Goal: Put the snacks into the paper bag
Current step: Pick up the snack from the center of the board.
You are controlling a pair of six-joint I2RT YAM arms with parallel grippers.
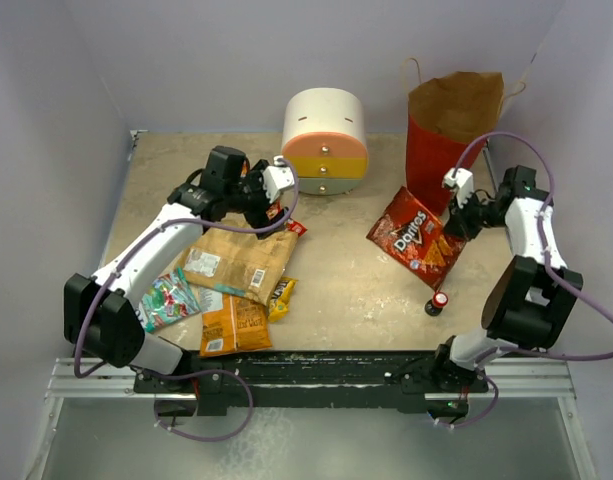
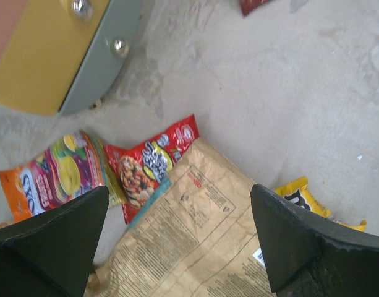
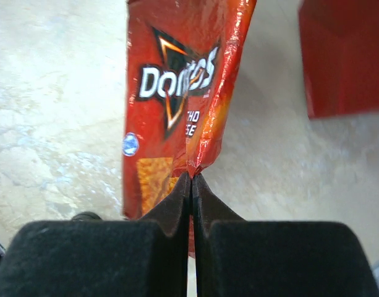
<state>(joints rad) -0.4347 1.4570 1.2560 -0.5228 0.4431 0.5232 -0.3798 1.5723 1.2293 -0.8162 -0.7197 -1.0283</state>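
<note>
The red Doritos bag (image 1: 416, 240) is held up, tilted, in front of the paper bag (image 1: 451, 120), which stands upright and open at the back right. My right gripper (image 1: 458, 225) is shut on the Doritos bag's edge (image 3: 177, 93); the paper bag's red side (image 3: 344, 55) is just beyond. My left gripper (image 1: 271, 200) is open and empty above the far end of the tan chip bag (image 2: 201, 247). A small red packet (image 2: 149, 164), an orange packet (image 2: 47, 176) and a yellow packet (image 2: 300, 195) lie around it. An orange chip bag (image 1: 231, 325) and a teal candy bag (image 1: 166, 298) lie nearer the front left.
A round white-orange-yellow drawer unit (image 1: 326, 140) stands at the back centre, close to my left gripper, and also shows in the left wrist view (image 2: 53, 55). A tiny red-capped bottle (image 1: 438, 302) stands in front of the Doritos bag. Walls close in the table on three sides.
</note>
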